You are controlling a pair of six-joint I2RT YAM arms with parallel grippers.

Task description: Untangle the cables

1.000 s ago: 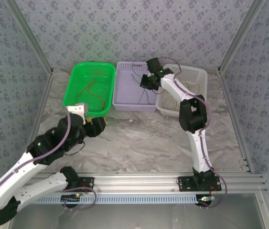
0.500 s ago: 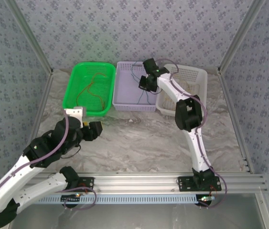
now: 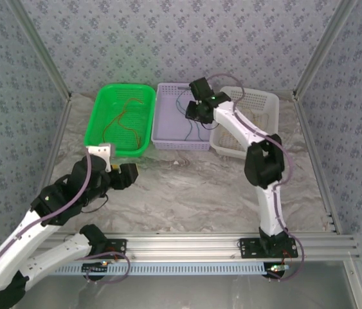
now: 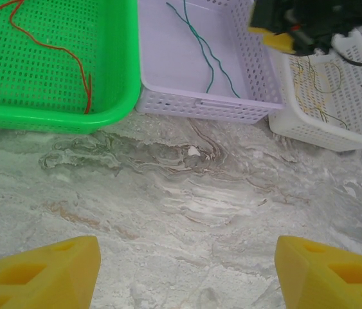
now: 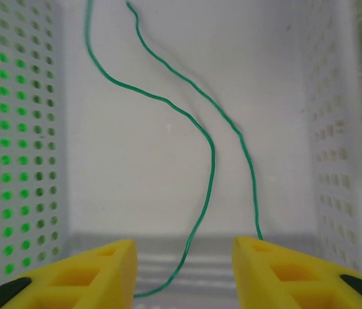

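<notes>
In the left wrist view the top and left edges cut the green basket [image 4: 52,117], and its red cable [image 4: 89,93] runs out at the top. The right arm [image 4: 309,22] covers a far corner of the white basket [image 4: 335,132]; the yellow cables [image 4: 317,76] there are too thin to follow. The bottom edge cuts the left fingers [image 4: 45,277]. In the right wrist view one green cable leaves at the top, and one end goes behind one of the right fingers [image 5: 283,270].
</notes>
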